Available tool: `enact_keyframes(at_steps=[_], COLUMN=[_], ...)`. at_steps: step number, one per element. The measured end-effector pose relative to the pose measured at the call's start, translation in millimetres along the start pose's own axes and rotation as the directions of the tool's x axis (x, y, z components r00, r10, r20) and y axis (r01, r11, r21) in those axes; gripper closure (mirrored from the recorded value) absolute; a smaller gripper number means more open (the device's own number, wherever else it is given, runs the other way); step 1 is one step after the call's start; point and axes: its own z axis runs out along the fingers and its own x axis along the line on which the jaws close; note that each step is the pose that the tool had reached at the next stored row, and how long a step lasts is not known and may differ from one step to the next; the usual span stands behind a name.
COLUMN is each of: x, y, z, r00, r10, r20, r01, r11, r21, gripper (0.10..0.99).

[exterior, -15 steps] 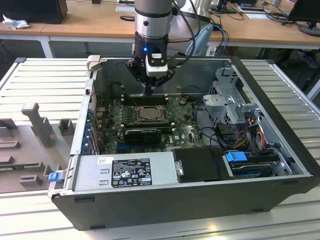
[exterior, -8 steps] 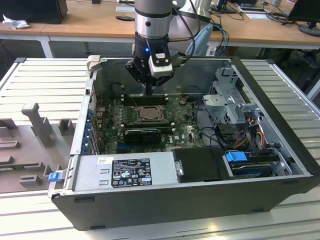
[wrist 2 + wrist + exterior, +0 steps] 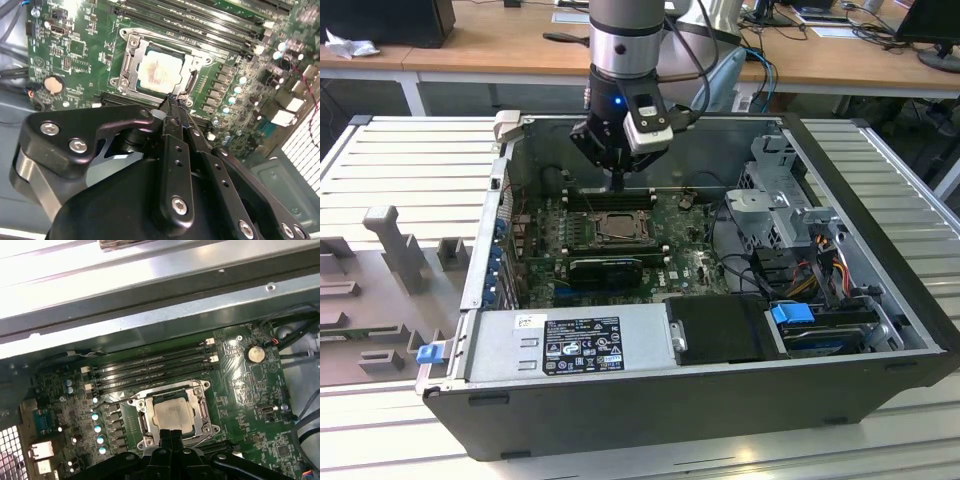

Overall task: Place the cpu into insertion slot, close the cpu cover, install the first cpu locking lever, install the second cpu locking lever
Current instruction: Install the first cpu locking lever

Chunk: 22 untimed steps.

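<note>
The cpu (image 3: 159, 67) is seen lying flat in the insertion slot (image 3: 618, 228), with its pale top facing up. The cpu cover (image 3: 131, 60) is laid down around it like a thin metal frame, and the chip is seen through the big square hole in the middle. The slot is set in a green board (image 3: 75, 50), and long black memory slots (image 3: 150, 367) are lined up just beside it. A small round battery (image 3: 255, 353) is seen further off on the board.

The gripper (image 3: 172, 102) is held some way above the slot. Its two fingers are pressed together, and nothing is held between them. The tips are in the air, not touching the metal at the slot's edge. In the exterior view, the gripper (image 3: 617, 183) is hung low inside an open computer case (image 3: 880, 380).
</note>
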Motion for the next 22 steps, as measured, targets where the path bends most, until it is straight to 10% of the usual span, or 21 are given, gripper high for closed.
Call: enact_keyframes(at_steps=[9, 19, 22], x=[0.4, 28.2, 31.1], y=[-0.2, -6.2, -7.0], z=[1.7, 3.0, 4.3], r00=[0.9851, 0.9825, 0.9699], r10=[-0.172, -0.186, -0.243], r20=[-0.0033, -0.0035, -0.0052], r01=[0.172, 0.186, 0.243], r11=[0.9851, 0.9825, 0.9699], r21=[0.001, 0.000, 0.001], gripper=[0.980, 0.980, 0.980])
